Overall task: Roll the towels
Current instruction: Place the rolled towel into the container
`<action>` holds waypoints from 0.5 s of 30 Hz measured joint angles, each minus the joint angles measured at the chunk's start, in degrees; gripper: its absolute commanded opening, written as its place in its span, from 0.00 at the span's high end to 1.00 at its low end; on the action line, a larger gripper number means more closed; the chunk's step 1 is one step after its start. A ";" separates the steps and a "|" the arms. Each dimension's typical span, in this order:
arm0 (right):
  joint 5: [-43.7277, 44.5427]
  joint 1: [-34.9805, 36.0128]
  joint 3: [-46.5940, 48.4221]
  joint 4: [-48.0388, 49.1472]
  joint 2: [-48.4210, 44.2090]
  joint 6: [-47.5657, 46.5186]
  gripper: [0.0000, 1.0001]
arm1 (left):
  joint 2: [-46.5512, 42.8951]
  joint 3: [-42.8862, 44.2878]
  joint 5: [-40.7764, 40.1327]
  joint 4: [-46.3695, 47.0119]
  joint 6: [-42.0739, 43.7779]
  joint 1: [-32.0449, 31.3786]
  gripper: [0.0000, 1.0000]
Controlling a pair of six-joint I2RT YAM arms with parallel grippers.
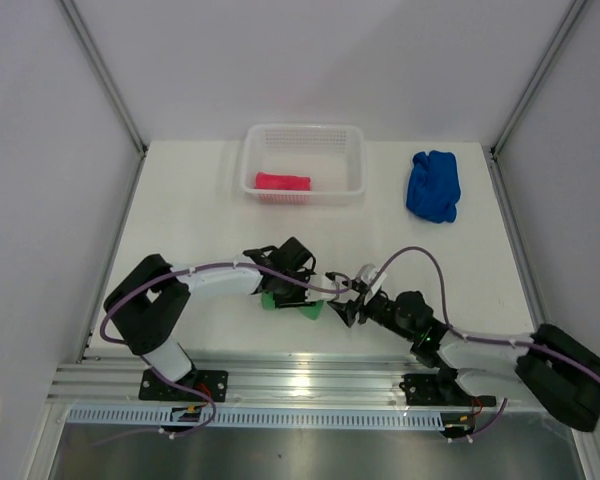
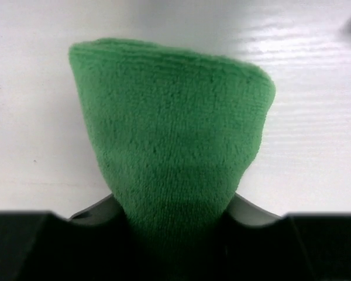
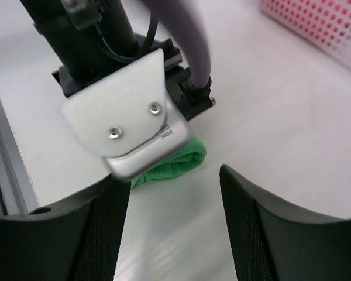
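The green towel (image 2: 172,134) is a thick roll lying on the white table, and my left gripper (image 2: 175,219) is shut on its middle, which bulges out past both fingers (image 2: 254,212). From above, the green towel (image 1: 288,303) peeks out under the left gripper (image 1: 298,290). My right gripper (image 3: 172,196) stands open just short of the green towel (image 3: 178,163), nothing between its fingers; from above the right gripper (image 1: 343,306) sits at the roll's right. The pink towel (image 1: 282,182) lies rolled in the basket. The blue towel (image 1: 433,185) lies crumpled at back right.
The white mesh basket (image 1: 305,130) stands at the back centre and shows at the top right of the right wrist view (image 3: 324,26). The left wrist's silver camera housing (image 3: 126,120) hangs close in front of the right gripper. A metal rail (image 1: 310,380) runs along the near edge.
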 measured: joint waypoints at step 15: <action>14.40 -5.55 3.80 -40.48 -43.78 3.74 0.33 | 2.08 8.41 0.74 -7.78 -13.94 3.32 0.92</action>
